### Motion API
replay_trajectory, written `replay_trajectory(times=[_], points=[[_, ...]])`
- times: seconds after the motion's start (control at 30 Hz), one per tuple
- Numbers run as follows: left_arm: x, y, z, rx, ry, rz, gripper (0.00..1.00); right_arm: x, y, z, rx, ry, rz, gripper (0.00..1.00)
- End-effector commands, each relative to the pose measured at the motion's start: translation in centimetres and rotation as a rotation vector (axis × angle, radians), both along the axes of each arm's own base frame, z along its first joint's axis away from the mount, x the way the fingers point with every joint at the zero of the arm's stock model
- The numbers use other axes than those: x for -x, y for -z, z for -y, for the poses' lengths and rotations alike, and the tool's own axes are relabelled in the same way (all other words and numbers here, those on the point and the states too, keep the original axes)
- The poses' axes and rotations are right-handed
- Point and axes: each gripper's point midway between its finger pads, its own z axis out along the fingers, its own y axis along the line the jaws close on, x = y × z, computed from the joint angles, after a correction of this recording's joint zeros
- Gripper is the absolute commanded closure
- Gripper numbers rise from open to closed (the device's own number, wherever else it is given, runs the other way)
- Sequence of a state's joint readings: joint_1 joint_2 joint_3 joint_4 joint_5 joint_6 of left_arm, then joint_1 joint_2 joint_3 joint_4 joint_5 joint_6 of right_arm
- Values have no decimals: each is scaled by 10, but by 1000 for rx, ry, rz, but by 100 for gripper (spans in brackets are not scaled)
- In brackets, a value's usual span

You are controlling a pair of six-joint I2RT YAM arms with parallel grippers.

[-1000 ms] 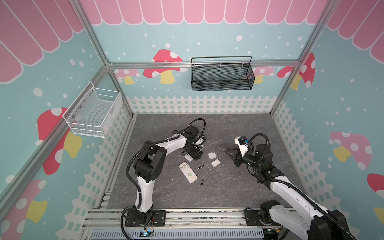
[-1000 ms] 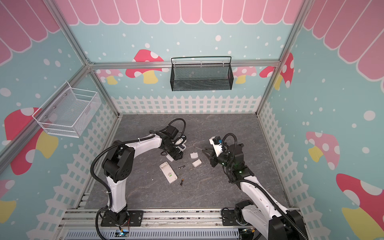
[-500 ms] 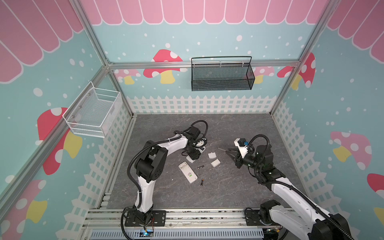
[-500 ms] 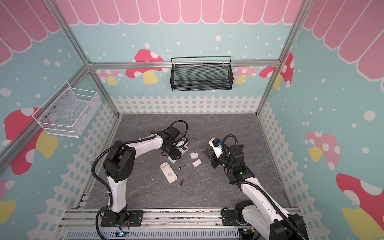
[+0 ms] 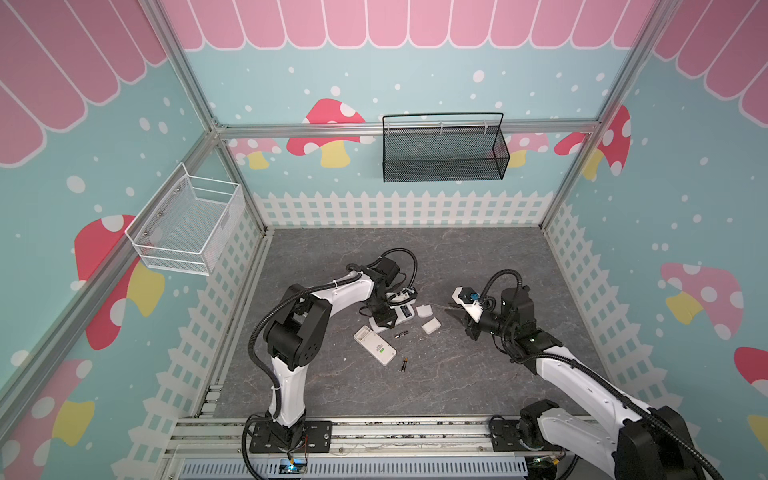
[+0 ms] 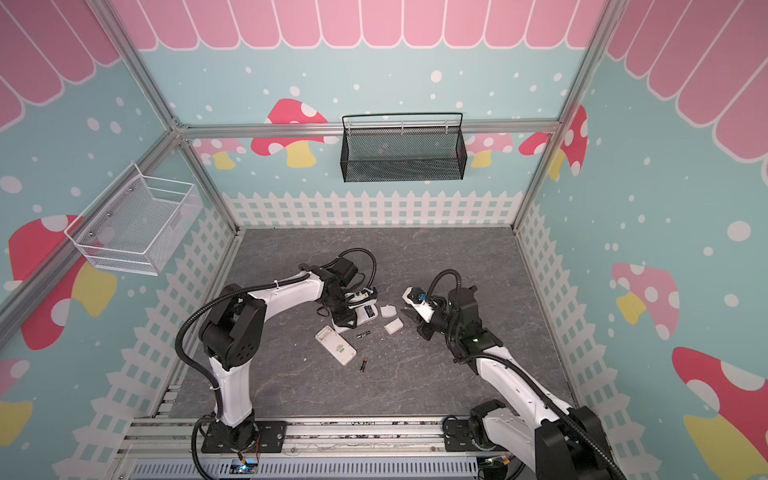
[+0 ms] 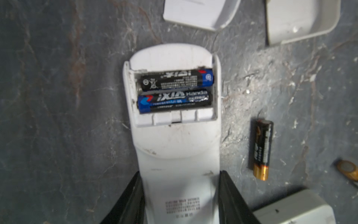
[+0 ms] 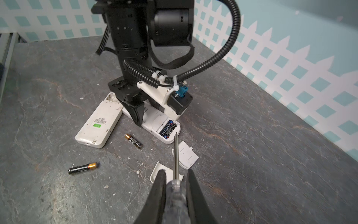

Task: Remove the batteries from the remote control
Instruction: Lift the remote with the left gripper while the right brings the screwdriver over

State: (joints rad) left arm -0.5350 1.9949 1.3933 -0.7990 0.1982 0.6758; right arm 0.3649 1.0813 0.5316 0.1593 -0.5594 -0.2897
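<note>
Left wrist, batteries point(image 7: 174, 99) across remote point(image 7: 174, 147), left pincer point(image 7: 180, 172) clamping it, right pincer point(image 8: 176, 171) clamping screwdriver point(image 8: 175, 155)

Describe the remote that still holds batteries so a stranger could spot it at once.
On the grey table, find the left gripper near the middle. The white remote lies between its fingers. Unlike the neighbouring remote, its open compartment holds two blue-marked black batteries.

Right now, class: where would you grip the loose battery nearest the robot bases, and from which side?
Best take the battery across its middle from straight above, jaws on its long sides. It lies flat on the table, a slim cylinder with bare surface along both sides.
</note>
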Motion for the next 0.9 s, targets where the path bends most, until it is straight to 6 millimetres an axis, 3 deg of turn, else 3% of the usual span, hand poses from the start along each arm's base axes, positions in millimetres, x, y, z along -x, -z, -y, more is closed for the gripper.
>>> replay_trajectory(times=[0.0, 0.13, 0.37, 0.6, 0.87], points=[[12, -11, -16, 33, 77, -38, 61, 1, 2, -17, 90, -126, 81, 100], [2, -12, -24, 72, 47, -52, 63, -6, 22, -37, 172, -216, 49, 100], [-2, -4, -33, 61, 141, -35, 67, -24, 33, -65, 208, -312, 40, 100], [-25, 0, -56, 10, 148, 23, 70, -44, 55, -88, 239, -365, -22, 100], [-24, 9, -64, -43, 198, 43, 70, -52, 62, -107, 195, -429, -82, 100]])
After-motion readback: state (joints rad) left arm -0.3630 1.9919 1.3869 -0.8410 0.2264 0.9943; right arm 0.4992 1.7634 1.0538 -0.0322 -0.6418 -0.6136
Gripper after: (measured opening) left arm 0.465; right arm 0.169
